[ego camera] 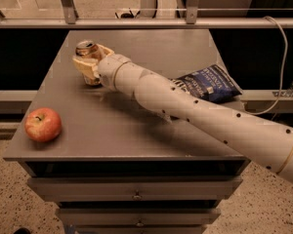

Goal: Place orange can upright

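Note:
The orange can (87, 52) stands nearly upright at the back left of the grey table (112, 126), its silver top showing. My gripper (89, 65) is at the can, with its pale fingers (84, 66) wrapped around the can's body. The can's lower end is at or just above the table surface; I cannot tell if it touches. My arm (195, 116) reaches in from the lower right across the table.
A red apple (43, 125) lies at the table's front left corner. A dark blue snack bag (207, 84) lies at the right side, partly behind my arm. A metal railing (146, 22) runs behind the table. Drawers (136, 194) are below the tabletop.

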`<action>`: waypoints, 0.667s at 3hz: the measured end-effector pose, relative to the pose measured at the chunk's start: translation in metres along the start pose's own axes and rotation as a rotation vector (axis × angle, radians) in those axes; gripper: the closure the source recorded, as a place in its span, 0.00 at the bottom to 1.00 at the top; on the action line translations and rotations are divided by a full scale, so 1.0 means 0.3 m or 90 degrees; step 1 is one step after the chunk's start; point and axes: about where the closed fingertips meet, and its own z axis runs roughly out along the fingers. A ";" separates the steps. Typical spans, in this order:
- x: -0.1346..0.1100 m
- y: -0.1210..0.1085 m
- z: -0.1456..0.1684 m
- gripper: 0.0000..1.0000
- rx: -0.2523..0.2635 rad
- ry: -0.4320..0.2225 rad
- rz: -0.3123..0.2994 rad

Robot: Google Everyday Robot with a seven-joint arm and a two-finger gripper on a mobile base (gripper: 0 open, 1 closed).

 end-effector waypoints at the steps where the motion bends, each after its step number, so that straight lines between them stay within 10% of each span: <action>1: -0.004 -0.001 -0.004 0.34 0.001 0.001 0.002; 2: -0.004 -0.001 -0.004 0.11 0.001 0.001 0.002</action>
